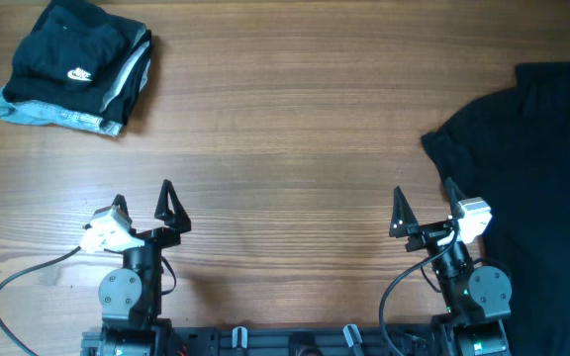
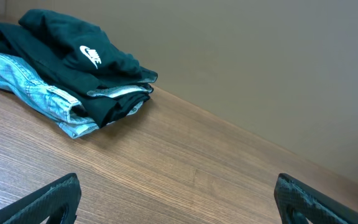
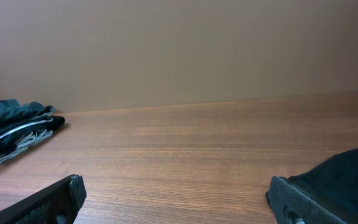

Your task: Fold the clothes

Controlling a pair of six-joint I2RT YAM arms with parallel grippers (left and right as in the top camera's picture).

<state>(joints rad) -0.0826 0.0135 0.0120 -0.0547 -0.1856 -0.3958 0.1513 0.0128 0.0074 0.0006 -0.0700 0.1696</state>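
Note:
A folded stack of clothes (image 1: pixel 75 67) lies at the far left of the table: a black garment with a white swoosh logo on top, a grey-blue one beneath. It shows in the left wrist view (image 2: pixel 73 68) and small in the right wrist view (image 3: pixel 14 134). A loose black garment (image 1: pixel 537 188) is spread at the right edge, partly out of view; its corner shows in the right wrist view (image 3: pixel 347 177). My left gripper (image 1: pixel 142 203) is open and empty near the front edge. My right gripper (image 1: pixel 426 203) is open and empty, just left of the black garment.
The wooden table (image 1: pixel 295 148) runs between the two garments. A black cable (image 1: pixel 28 282) loops at the front left beside the left arm's base. A plain wall (image 3: pixel 179 50) stands behind the table's far edge.

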